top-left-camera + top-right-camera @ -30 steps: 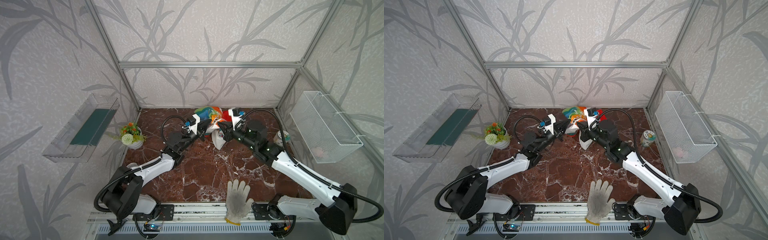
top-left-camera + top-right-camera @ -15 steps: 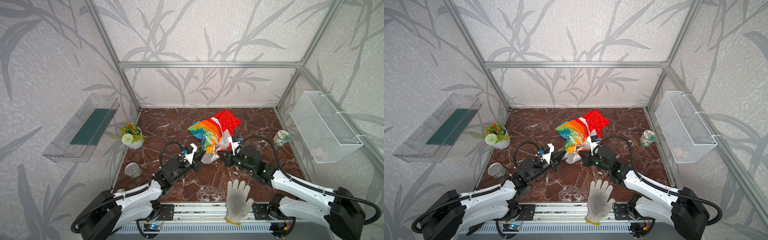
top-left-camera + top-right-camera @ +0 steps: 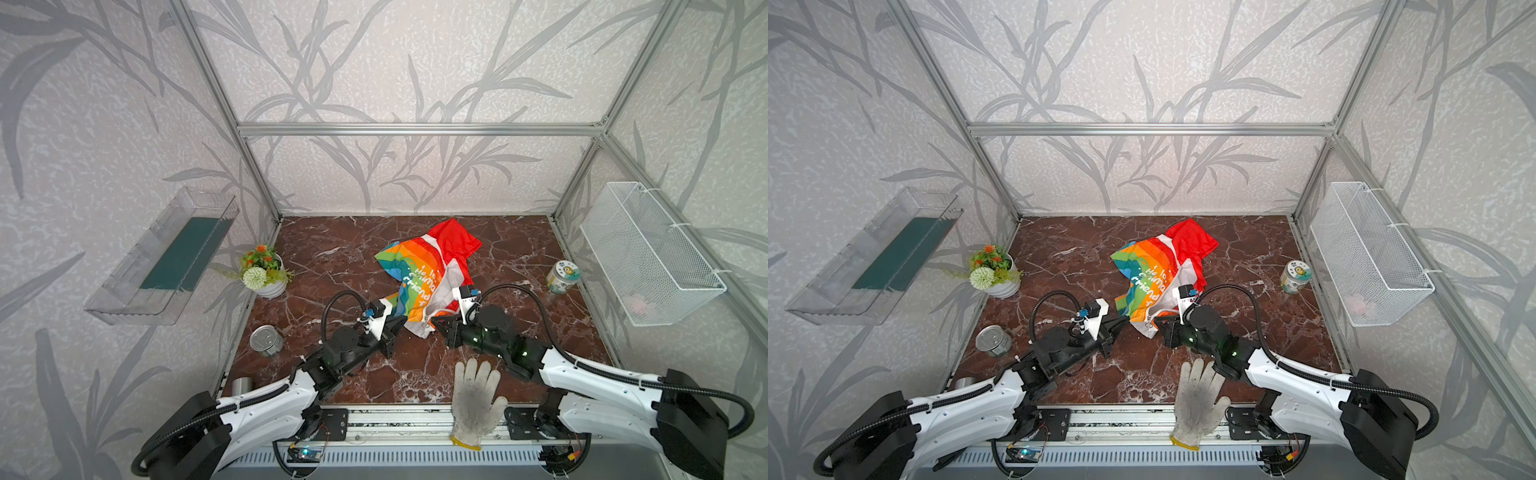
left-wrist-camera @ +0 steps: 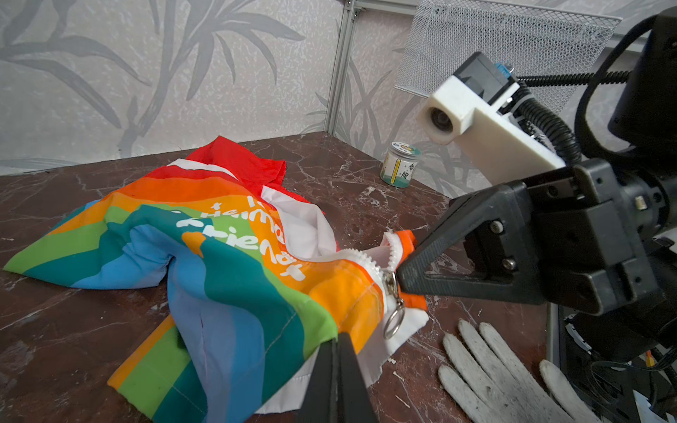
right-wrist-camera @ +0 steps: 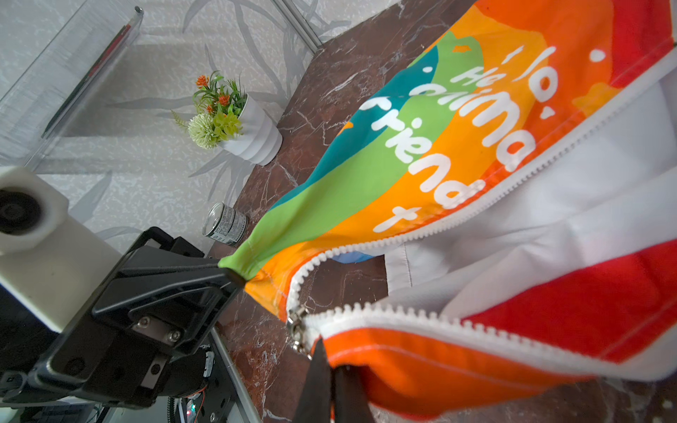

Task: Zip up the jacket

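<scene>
My left pincer [image 3: 401, 321] is clamped on the green-and-orange corner of the jacket's hem. My right pincer [image 3: 435, 323] is clamped on the orange hem just across the zipper. The jacket [image 3: 424, 270] lies crumpled in the middle of the marble tabletop [image 3: 332, 257], red hood toward the back wall, its hem end held between my two grips. The slider [image 4: 391, 285] sits at the very bottom of the white teeth, and its ring pull [image 4: 394, 324] dangles. Above it the two rows gape apart, so I judge nothing is zipped yet.

To do this well, I think one grip should serve as anchor below the slider. The other should let go, take the ring and draw it along the tooth line toward the hood, with the cloth taut and both rows flat. The thin white lining could snag in the slider.

The wire basket [image 3: 656, 249] on the right wall holds something pale pink, too blurred to name. The clear bin [image 3: 124, 299] on the left wall holds a flat dark green item. The tin can [image 3: 266, 340] stands open, and I cannot tell its contents. The jar [image 3: 562, 276] is lidded. The white pot [image 3: 272, 289] holds artificial flowers.
</scene>
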Robot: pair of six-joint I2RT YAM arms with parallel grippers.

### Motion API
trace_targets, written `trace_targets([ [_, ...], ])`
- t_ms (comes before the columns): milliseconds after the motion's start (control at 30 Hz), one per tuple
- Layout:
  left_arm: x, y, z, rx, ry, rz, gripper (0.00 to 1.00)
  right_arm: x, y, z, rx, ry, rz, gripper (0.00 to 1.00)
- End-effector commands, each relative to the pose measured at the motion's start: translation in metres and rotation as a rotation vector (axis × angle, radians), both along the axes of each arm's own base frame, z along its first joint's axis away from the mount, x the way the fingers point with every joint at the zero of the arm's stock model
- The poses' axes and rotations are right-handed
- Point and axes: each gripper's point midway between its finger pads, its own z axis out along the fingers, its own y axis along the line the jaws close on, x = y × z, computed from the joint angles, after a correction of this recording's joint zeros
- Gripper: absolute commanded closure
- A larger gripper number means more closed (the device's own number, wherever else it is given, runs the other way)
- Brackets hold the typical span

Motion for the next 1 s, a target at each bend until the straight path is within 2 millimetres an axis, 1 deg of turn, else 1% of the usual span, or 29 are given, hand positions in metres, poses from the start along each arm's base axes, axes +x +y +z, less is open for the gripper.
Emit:
trace_targets([
  [0,0.014,0.009,-0.007,0.027,0.04,0.083,1.0,0.009,-0.029,-0.035,-0.124,0.112,-0.162,0.95],
  [33,0.014,0.006,-0.008,0.033,0.049,0.074,1.0,0.006,-0.028,-0.039,-0.131,0.126,-0.157,0.91],
  [133,0.016,-0.003,-0.011,0.053,0.091,0.045,1.0,-0.004,-0.027,-0.047,-0.169,0.142,-0.146,0.86],
  [167,0.017,-0.007,-0.013,0.064,0.112,0.037,1.0,-0.007,-0.025,-0.047,-0.178,0.145,-0.138,0.84],
  [267,0.018,-0.018,-0.016,0.085,0.158,-0.003,1.0,-0.013,-0.026,-0.051,-0.198,0.16,-0.128,0.74],
  [333,0.02,-0.021,-0.019,0.084,0.201,-0.003,1.0,-0.015,-0.029,-0.048,-0.21,0.154,-0.133,0.7],
  [400,0.017,-0.024,-0.02,0.095,0.237,-0.021,1.0,-0.019,-0.035,-0.04,-0.246,0.113,-0.135,0.69],
  [467,0.016,-0.023,-0.021,0.104,0.278,-0.015,1.0,-0.022,-0.042,-0.032,-0.286,0.057,-0.127,0.68],
  [533,0.013,-0.023,-0.021,0.115,0.308,-0.021,1.0,-0.023,-0.048,-0.02,-0.333,-0.034,-0.112,0.66],
  [567,0.012,-0.023,-0.021,0.117,0.321,-0.024,1.0,-0.027,-0.048,-0.013,-0.352,-0.084,-0.095,0.66],
  [667,0.009,-0.023,-0.02,0.11,0.357,-0.028,1.0,-0.03,-0.051,0.008,-0.444,-0.269,-0.057,0.64],
  [733,0.005,-0.019,-0.02,0.116,0.383,-0.021,1.0,-0.032,-0.045,0.021,-0.493,-0.4,-0.029,0.63],
  [800,0.001,-0.013,-0.02,0.136,0.404,-0.009,1.0,-0.036,-0.03,0.031,-0.504,-0.522,0.008,0.63],
  [900,-0.005,-0.006,-0.021,0.166,0.439,-0.008,1.0,-0.047,-0.007,0.039,-0.507,-0.7,0.027,0.62],
  [967,-0.008,-0.003,-0.024,0.177,0.467,-0.005,1.0,-0.053,0.007,0.04,-0.525,-0.763,0.012,0.61],
])
